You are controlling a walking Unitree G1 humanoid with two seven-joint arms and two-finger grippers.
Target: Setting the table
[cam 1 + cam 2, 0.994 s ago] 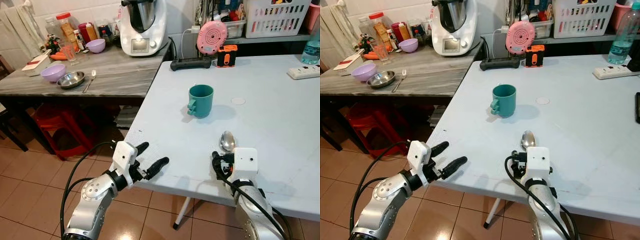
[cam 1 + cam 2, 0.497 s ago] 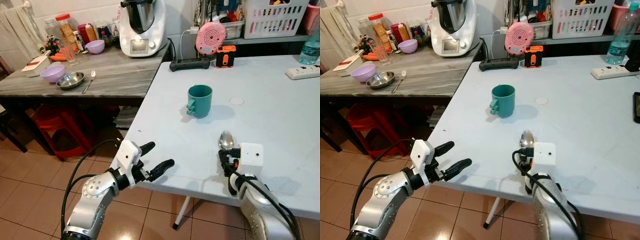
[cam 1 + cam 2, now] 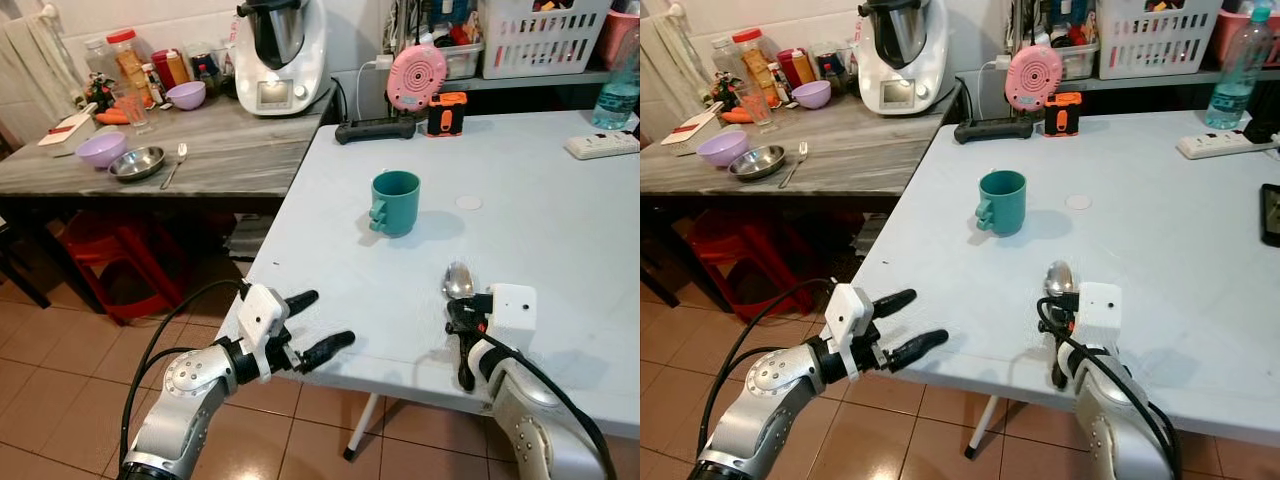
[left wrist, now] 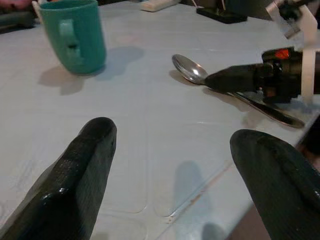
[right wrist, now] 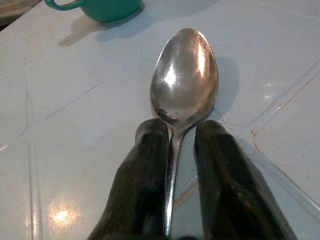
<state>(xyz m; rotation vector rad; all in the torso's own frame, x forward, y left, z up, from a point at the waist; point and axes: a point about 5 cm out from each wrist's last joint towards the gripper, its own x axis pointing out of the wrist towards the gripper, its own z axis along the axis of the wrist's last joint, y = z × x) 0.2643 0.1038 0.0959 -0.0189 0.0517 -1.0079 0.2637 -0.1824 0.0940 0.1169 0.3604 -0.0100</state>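
Now right gripper [image 5: 172, 150] pinches shiny steel spoon [image 5: 184, 82] by neck, at 5 o'clock of teal ceramic mug [image 3: 396, 201], prob. for placing; left gripper [image 3: 310, 322] spread, idle.

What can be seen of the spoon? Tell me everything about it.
The spoon is shiny silver metal with an oval bowl, facing up and pointing toward the green mug. It lies low on the white table near its front edge, handle running back toward the robot. The right gripper is shut on its neck, one black finger on each side just behind the bowl. The left wrist view shows the handle stretching along the tabletop under the gripper.
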